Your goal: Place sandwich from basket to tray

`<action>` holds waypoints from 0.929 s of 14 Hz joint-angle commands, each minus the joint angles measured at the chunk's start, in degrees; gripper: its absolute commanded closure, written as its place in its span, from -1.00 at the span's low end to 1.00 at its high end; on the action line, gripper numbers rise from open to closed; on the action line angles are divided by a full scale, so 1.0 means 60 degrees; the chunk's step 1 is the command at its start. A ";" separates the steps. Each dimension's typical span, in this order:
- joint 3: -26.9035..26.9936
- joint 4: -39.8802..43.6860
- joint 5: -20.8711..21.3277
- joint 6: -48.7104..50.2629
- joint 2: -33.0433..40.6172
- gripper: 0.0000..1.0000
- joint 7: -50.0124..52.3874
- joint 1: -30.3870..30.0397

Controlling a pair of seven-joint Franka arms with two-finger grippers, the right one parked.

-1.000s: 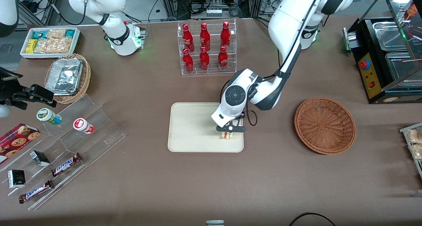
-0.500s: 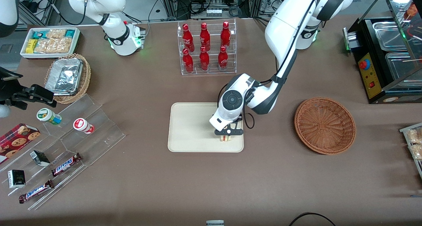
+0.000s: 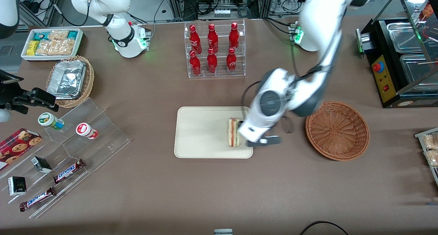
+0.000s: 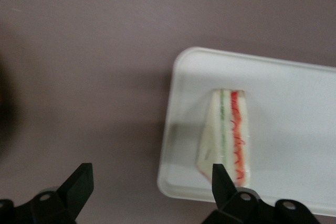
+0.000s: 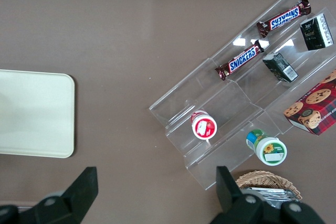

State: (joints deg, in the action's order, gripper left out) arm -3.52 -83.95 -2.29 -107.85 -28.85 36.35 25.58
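Observation:
The sandwich (image 3: 234, 132) lies on the cream tray (image 3: 202, 132), near the tray edge that faces the basket, with its red and green filling turned upward. My left gripper (image 3: 264, 141) hangs open and holds nothing, above the table beside that tray edge, between the tray and the empty reddish-brown basket (image 3: 337, 130). The left wrist view shows the sandwich (image 4: 227, 135) free on the tray (image 4: 294, 124). There the gripper (image 4: 148, 174) spreads wide: one fingertip is over the bare table and the other is over the sandwich's corner.
A clear rack of red bottles (image 3: 214, 50) stands farther from the front camera than the tray. A black appliance (image 3: 403, 57) sits at the working arm's end. A stepped acrylic display (image 3: 75, 139), a tan wicker basket with foil containers (image 3: 70, 81) and a white snack bin (image 3: 51, 43) lie toward the parked arm's end.
The gripper was shut on the sandwich over the tray. It has let go, opened and moved up and toward the basket. The sandwich stays on the tray.

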 commanded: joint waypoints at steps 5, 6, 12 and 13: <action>-0.0117 -0.1315 0.0118 0.1801 0.2887 -1.00 -0.3127 -0.3131; -0.0117 -0.1330 0.0162 0.1991 0.3223 -1.00 -0.3186 -0.3367; -0.0117 -0.1535 0.0555 0.3162 0.4937 -1.00 -0.3595 -0.4014; -0.0117 -0.1535 0.0630 0.3455 0.5172 -1.00 -0.3829 -0.4043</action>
State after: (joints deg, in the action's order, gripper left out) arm -3.38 -90.52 -0.11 -89.04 -2.30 15.79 2.26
